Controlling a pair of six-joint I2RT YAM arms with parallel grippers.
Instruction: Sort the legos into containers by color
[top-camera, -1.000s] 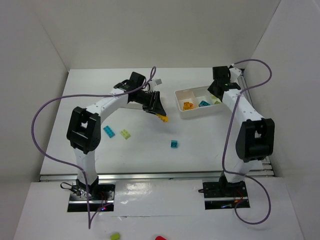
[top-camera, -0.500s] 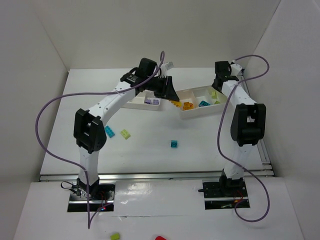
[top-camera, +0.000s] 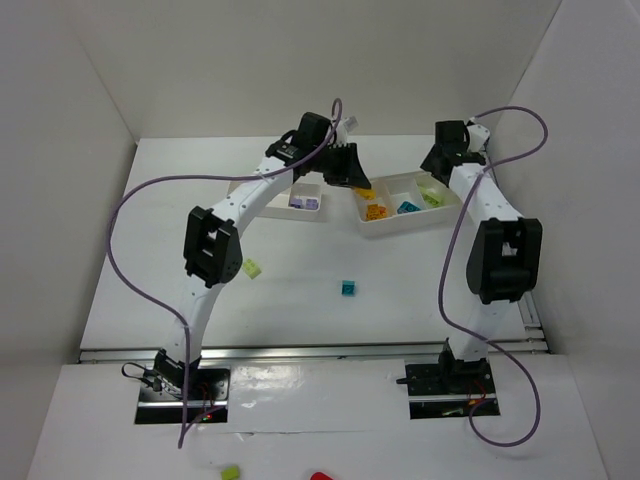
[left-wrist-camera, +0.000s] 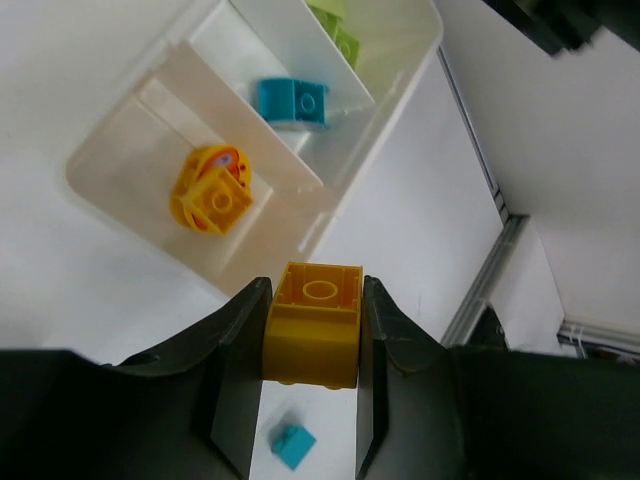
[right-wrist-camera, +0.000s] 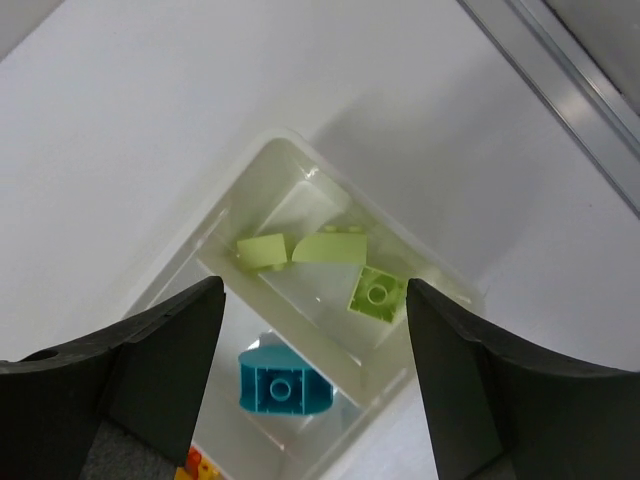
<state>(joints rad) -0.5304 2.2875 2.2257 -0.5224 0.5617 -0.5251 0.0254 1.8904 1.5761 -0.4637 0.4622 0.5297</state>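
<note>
From above, the left arm reaches across the tabletop (top-camera: 300, 300) so that the left gripper (top-camera: 355, 183) hangs over the left end of the right tray (top-camera: 400, 226). It is closed on a yellow brick (top-camera: 360, 188), likely bound for the compartment of that colour. The left tray (top-camera: 272, 212) sits just beside it and holds purple bricks (top-camera: 305, 201). A loose lime brick (top-camera: 254, 268) and a loose teal brick (top-camera: 348, 288) lie on the tabletop nearer the arm bases, not yet sorted. The right gripper (top-camera: 436, 168) hovers over the right tray's far end, clear of the left arm.

From the left wrist, the yellow brick is clamped, hollow underside showing, between both fingers, above the tabletop just beside the tray's wall. The nearest compartment holds orange bricks (left-wrist-camera: 212, 200), so the release point seems a little further in. A teal piece (left-wrist-camera: 293, 102) fills the middle compartment.

From the right wrist, the fingers are spread wide and hold nothing. Below them, green bricks (right-wrist-camera: 358, 270) rest in the end compartment, grouped by colour.
</note>
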